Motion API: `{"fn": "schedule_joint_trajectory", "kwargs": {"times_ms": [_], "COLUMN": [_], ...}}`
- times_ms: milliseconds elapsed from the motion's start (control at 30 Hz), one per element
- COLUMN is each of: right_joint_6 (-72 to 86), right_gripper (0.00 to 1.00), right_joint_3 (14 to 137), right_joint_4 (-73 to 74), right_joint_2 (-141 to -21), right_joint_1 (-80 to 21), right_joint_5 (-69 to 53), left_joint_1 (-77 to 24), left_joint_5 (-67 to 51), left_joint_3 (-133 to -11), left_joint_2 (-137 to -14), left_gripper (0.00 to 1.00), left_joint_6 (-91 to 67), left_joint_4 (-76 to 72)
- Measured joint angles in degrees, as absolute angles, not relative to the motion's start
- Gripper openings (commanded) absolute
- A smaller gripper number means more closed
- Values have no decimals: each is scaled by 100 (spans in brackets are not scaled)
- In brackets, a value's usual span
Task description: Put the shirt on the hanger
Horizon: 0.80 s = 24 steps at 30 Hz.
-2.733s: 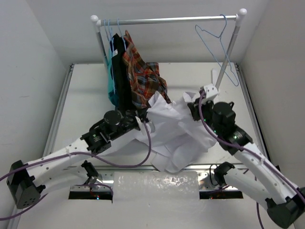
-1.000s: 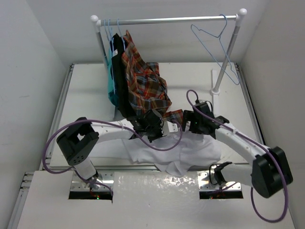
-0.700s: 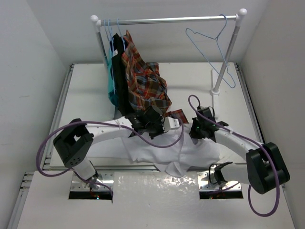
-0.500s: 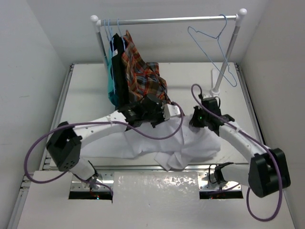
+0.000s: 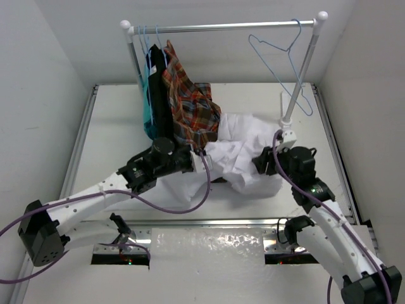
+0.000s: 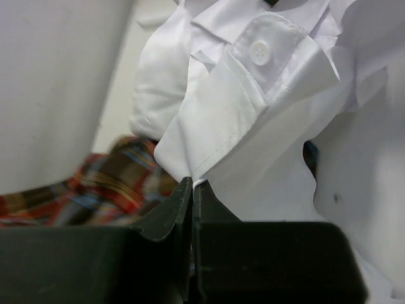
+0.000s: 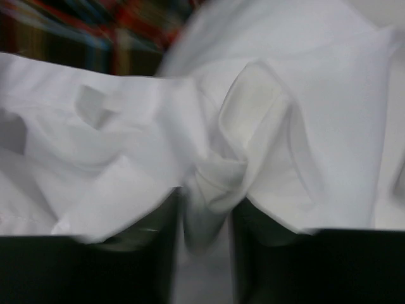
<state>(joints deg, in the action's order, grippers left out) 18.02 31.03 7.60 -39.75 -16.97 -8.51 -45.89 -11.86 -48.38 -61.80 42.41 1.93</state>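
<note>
The left gripper [image 6: 192,188] is clamped on an edge of the white shirt [image 5: 243,149], which lies bunched mid-table, stretched left to right. The right gripper [image 7: 205,209] is open around a fold of it. Far right, the hanger [image 5: 272,69] hangs hook-up on the rail [image 5: 221,26].

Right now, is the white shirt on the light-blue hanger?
No, the light-blue wire hanger hangs bare on the rail; the white shirt sits bunched on the table.
</note>
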Motion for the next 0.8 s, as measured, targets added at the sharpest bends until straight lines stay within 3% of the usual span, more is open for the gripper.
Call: {"fn": "schedule_joint_trajectory", "kwargs": {"times_ms": [100,133,333,500,567,600,733,800], "right_joint_6": [2147,2270,2408,2112,2043,2027,1966,1953], "right_gripper": [76,77,74,72,71,71,77,81], "right_joint_3": [2482,2353,2523,3253,3382,3424,3518,3529], "right_joint_4": [1579,1949,2460,2073,1844,1793,1671,1522], "right_joint_2": [-3900,-3868,-3592,-4545,-5022,-5253,-5870,-6073], "right_joint_1": [-1697,-1695,-1695,-1704,-1758,-1822,-2307,-2668], "right_joint_5": [-386,-165,401,-117,-397,-510,-705,-709], "left_joint_1": [-4674,-4698,-4803,-4805,-4805,-4805,-4807,-4807], "left_joint_5": [-1170,-1160,-1179,-1232,-1229,-1227,-1245,-1315], "left_joint_3": [-3942,-3671,-2628,-2300,-2276,-2276,-2281,-2287], "left_joint_2": [-6219,-6263,-6364,-6287,-6193,-6132,-5754,-5498], "left_gripper": [0,0,0,0,8,21,52,57], "left_joint_6": [4687,4845,5819,6267,6298,6309,6285,6270], "left_joint_4": [89,75,-224,-469,-491,-491,-355,-104]}}
